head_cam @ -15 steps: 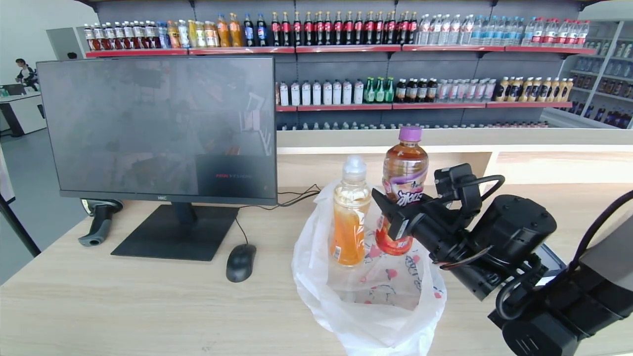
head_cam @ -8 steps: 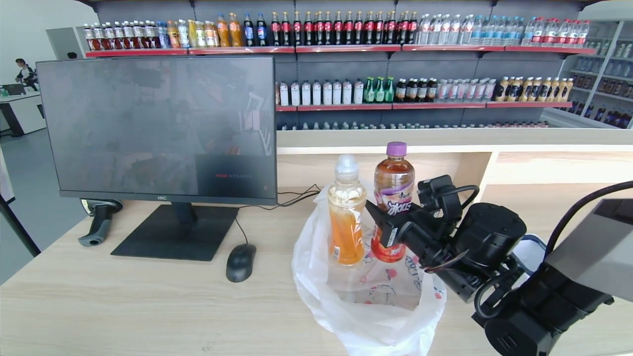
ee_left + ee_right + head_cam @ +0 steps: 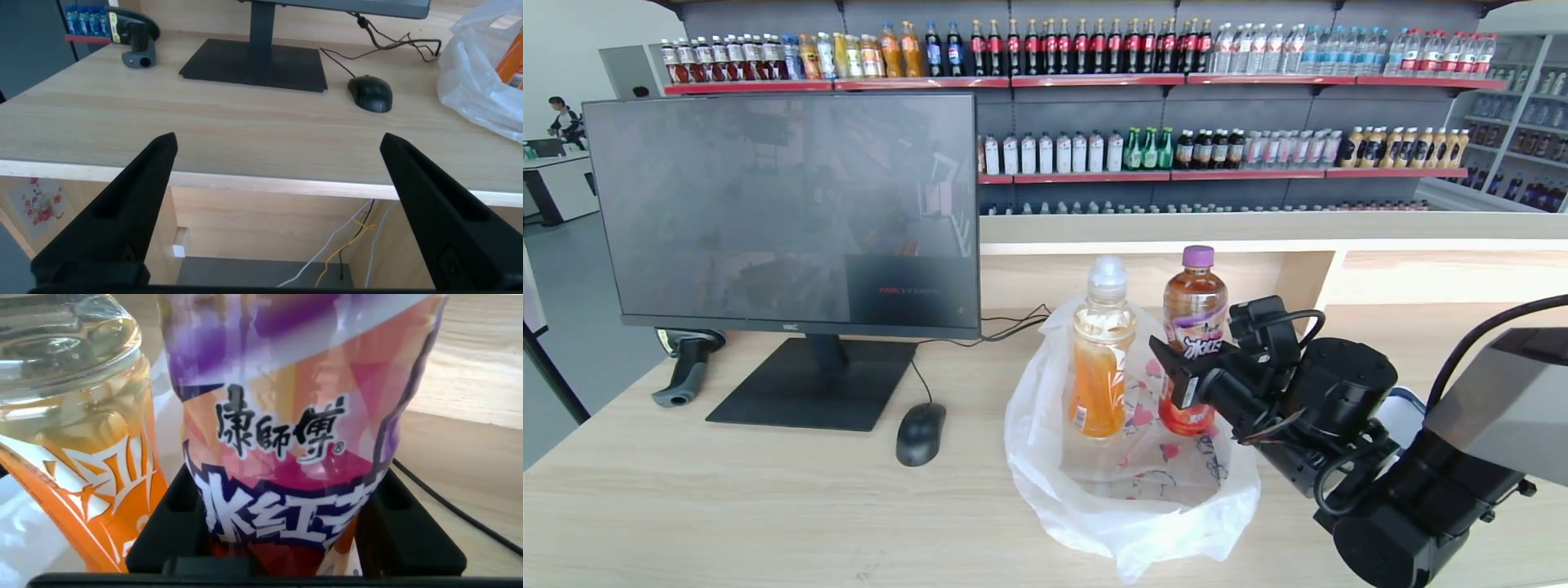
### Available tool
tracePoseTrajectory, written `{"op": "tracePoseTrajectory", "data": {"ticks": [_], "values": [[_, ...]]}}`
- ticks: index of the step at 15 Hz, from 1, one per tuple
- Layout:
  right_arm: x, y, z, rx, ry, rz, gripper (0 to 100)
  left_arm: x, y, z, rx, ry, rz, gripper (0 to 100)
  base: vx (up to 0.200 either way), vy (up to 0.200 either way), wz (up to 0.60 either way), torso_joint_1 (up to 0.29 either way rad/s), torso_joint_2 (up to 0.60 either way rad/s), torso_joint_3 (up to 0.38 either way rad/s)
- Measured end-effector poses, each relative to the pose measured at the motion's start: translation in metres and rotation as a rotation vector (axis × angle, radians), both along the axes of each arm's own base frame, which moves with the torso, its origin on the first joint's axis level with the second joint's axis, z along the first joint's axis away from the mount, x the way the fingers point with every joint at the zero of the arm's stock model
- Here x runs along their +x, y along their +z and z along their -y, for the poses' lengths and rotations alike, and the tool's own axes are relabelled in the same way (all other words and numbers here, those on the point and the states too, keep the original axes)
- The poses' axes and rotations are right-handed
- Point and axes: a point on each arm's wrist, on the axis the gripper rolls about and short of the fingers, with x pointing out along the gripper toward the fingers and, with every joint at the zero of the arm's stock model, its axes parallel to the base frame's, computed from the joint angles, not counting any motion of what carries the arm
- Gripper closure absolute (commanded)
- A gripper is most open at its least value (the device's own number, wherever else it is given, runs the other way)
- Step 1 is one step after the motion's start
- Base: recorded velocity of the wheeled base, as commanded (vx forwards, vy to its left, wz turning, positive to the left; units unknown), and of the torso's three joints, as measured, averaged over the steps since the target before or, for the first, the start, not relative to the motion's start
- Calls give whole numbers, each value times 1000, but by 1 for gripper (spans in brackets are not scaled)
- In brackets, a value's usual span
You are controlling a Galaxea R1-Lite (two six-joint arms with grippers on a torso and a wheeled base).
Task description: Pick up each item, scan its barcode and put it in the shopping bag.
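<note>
Right gripper (image 3: 1176, 371): is gripping the purple-capped bottle (image 3: 1194, 306) upright, its base inside the bag (image 3: 1094, 498), just beside the orange bottle (image 3: 1099, 359).
Left gripper (image 3: 274, 155): is hanging wide open before the desk (image 3: 245, 131) edge.

monitor (image 3: 783, 208): dark screen, upright on the left half of the table (image 3: 727, 506), on a flat black stand base (image 3: 813, 382)
mouse (image 3: 920, 433): black, on the table just right of the stand base, cord running back behind the monitor
cables (image 3: 1013, 322): black, loose on the table at the monitor's right rear
shelves (image 3: 1176, 82): behind the table, red-edged, rows of drink bottles
</note>
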Motion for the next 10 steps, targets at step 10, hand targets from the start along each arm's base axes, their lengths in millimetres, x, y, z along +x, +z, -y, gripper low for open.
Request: {"op": "tracePoseTrajectory", "data": {"ticks": [10], "values": [[10, -10, -10, -5, 13, -7, 100, 0, 0, 0, 1, -1, 1, 0, 0, 0, 0, 0, 0, 0]]}}
